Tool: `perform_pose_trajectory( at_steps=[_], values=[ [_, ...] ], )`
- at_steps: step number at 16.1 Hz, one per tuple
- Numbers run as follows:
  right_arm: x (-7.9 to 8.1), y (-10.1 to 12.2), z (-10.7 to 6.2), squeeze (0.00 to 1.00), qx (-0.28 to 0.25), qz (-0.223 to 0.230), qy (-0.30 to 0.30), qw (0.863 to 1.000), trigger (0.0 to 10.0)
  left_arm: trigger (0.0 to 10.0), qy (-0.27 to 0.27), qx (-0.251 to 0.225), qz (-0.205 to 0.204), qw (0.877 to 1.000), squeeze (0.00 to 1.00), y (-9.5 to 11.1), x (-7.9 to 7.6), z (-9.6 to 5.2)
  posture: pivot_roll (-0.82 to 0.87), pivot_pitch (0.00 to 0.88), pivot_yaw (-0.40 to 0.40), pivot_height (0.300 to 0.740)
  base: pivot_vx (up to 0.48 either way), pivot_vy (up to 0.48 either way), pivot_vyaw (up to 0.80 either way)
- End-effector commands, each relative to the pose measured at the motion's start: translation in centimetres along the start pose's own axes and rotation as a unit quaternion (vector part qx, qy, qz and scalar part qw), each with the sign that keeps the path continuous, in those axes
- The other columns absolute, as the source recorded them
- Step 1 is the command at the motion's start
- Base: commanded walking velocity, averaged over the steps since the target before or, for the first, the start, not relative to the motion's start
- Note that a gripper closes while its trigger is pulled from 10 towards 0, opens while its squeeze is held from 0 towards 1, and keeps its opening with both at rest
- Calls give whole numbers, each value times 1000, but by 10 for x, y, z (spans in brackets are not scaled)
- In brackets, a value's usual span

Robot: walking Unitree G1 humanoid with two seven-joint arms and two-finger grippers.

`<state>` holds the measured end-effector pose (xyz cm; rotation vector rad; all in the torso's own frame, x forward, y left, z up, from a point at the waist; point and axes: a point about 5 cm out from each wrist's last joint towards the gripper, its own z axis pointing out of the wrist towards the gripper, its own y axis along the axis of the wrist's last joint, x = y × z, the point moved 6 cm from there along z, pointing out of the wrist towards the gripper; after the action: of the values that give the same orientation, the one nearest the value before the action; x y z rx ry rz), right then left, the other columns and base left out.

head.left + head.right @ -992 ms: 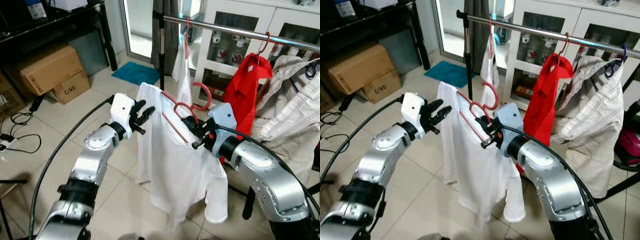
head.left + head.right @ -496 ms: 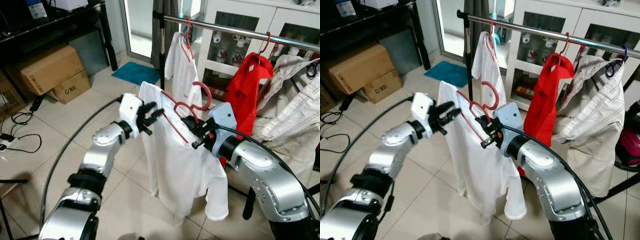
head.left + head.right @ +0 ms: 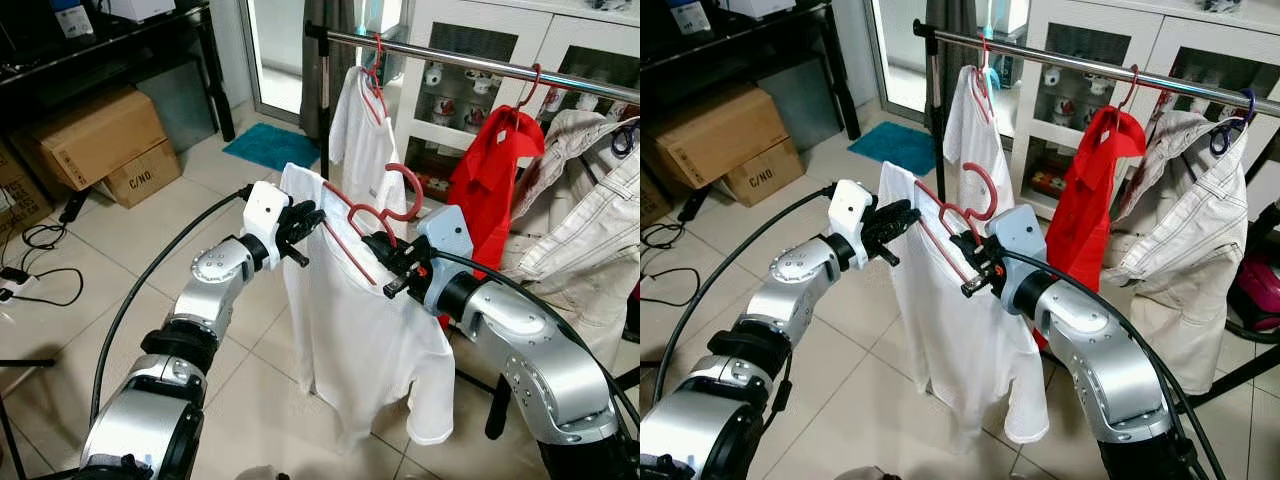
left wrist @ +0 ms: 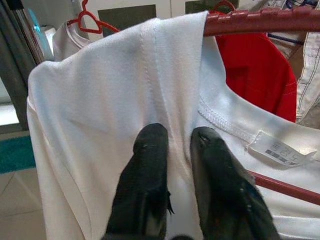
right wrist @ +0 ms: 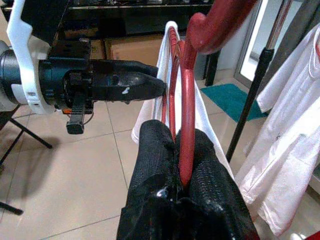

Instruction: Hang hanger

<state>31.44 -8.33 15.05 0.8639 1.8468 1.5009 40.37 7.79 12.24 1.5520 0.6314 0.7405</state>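
A red hanger (image 3: 352,215) carries a white T-shirt (image 3: 360,340) and is held up in front of the metal rail (image 3: 450,58). My right gripper (image 3: 385,265) is shut on the hanger just below its hook, as the right wrist view shows at the gripper (image 5: 175,137) and hanger (image 5: 187,110). My left gripper (image 3: 308,222) is at the shirt's left shoulder. In the left wrist view its fingers (image 4: 150,165) stand close together with a fold of white fabric (image 4: 100,110) pinched between them. The hook sits lower than the rail and apart from it.
On the rail hang another white shirt (image 3: 362,120), a red shirt (image 3: 495,165) and a pale striped garment (image 3: 590,220). The rack's upright pole (image 3: 322,110) stands behind the held shirt. Cardboard boxes (image 3: 95,140) and floor cables (image 3: 40,250) lie to the left.
My left gripper moved right from open air to the shirt's shoulder, and its spread fingers closed on the fabric. The right gripper kept the hanger still.
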Motion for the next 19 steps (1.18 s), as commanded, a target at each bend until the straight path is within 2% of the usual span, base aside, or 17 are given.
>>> perform_pose_trajectory(
  at_steps=[1,10,13,16,17,19],
  values=[
    [5,13,-2,0,-23,-4,10,1000,0,0,5,-2,8,1000,0,4,6,0,-96,0,70,740,0,0,0],
    [3,13,-1,0,-22,-6,9,1000,0,0,5,-9,5,1000,0,3,10,-2,-89,0,66,740,0,0,0],
    [-2,9,-1,0,-14,-5,-4,1000,0,0,1,-24,-3,1000,0,7,11,-5,-88,0,71,740,0,0,0],
    [-19,-4,-3,0,21,-22,-54,998,0,0,6,-68,19,997,0,25,15,-20,-91,0,76,740,0,0,0],
    [-23,-12,-4,0,42,-36,-62,997,0,0,21,-90,23,995,0,36,21,-30,-85,0,73,740,0,0,0],
    [-23,-22,-7,0,64,-60,-50,995,0,0,42,-114,37,992,0,50,28,-45,-67,0,63,740,0,0,0]
  ],
)
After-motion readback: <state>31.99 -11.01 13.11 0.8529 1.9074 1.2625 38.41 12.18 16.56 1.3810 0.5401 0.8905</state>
